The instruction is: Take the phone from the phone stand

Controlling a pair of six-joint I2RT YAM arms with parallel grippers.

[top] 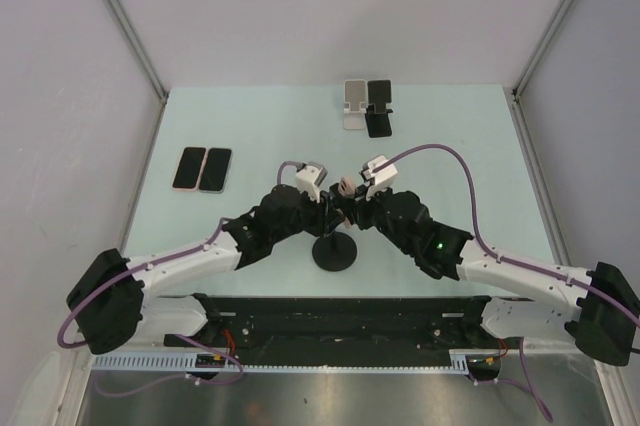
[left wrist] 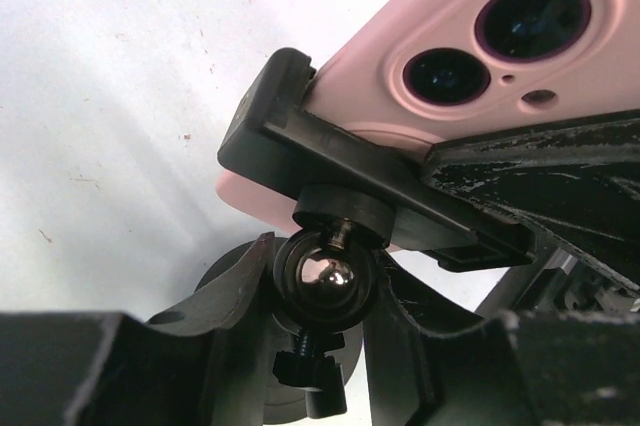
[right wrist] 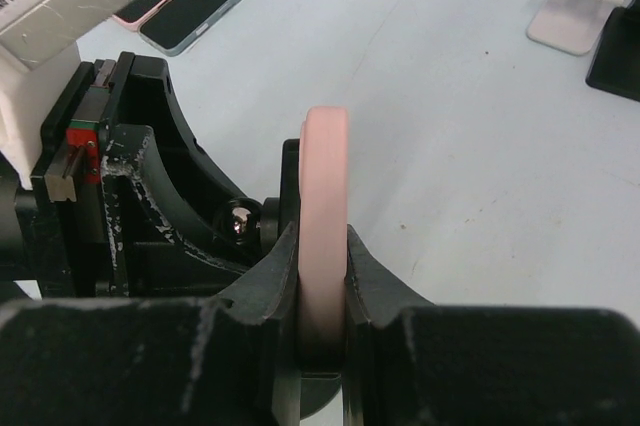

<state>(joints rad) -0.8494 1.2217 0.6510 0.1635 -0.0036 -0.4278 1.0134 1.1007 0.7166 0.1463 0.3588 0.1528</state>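
A pale mint table (top: 460, 146) is stretching out ahead of both grippers, smooth and matt, with plain grey-white walls (top: 330, 6) and slim metal rails (top: 125, 21) closing it in. Far beyond the left gripper (top: 325, 208), two spare phones (top: 202, 169) are lying flat side by side, one pink-cased and one pale. Far beyond the right gripper (top: 352, 201), two small desk stands (top: 366, 106), one silver and one black, are standing together.

Between the two grippers the phone stand (top: 334, 252) is resting on its round black base, carrying a shiny chrome ball joint (left wrist: 325, 276) and a black plastic clamp (left wrist: 340, 151). The left gripper's scuffed black fingers (left wrist: 240, 296) are pressing on either side of the ball joint's socket, gripping the stand just below the clamp. The phone (right wrist: 325, 206), in a smooth pink case with rounded corners, is sitting in the clamp. The right gripper is pinching its thin edge, closed on it. The phone's back, with two camera lenses, is facing the left gripper. In the left wrist view its long axis is slanting from lower left to upper right, lens end uppermost.
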